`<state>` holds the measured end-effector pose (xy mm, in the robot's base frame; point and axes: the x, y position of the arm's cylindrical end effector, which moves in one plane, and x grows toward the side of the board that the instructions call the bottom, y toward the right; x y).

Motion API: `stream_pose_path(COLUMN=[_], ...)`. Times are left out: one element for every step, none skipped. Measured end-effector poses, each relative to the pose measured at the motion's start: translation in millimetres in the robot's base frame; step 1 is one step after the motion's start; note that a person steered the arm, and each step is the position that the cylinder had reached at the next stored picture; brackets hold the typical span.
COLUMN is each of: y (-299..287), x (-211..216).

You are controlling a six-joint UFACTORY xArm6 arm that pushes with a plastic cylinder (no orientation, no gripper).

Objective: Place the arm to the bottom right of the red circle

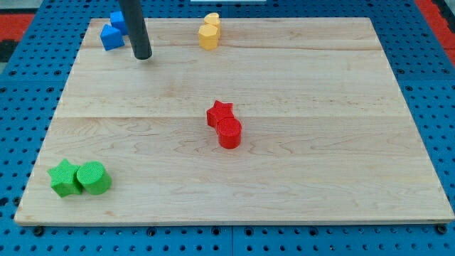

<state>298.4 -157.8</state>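
The red circle (229, 133) lies near the middle of the wooden board (320, 171), touching a red star (220, 114) just above and to its left. My tip (143, 56) is at the view's upper left, far up and to the left of the red circle. It stands just to the right of two blue blocks (114, 31).
Two yellow blocks (209, 32) sit together at the top centre. A green star (64, 178) and a green circle (94, 178) sit side by side at the bottom left. A blue pegboard (434, 85) surrounds the board.
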Motion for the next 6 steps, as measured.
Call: stream_pose_path(y=[14, 104, 165, 209, 252, 271], x=[17, 54, 146, 161, 197, 261])
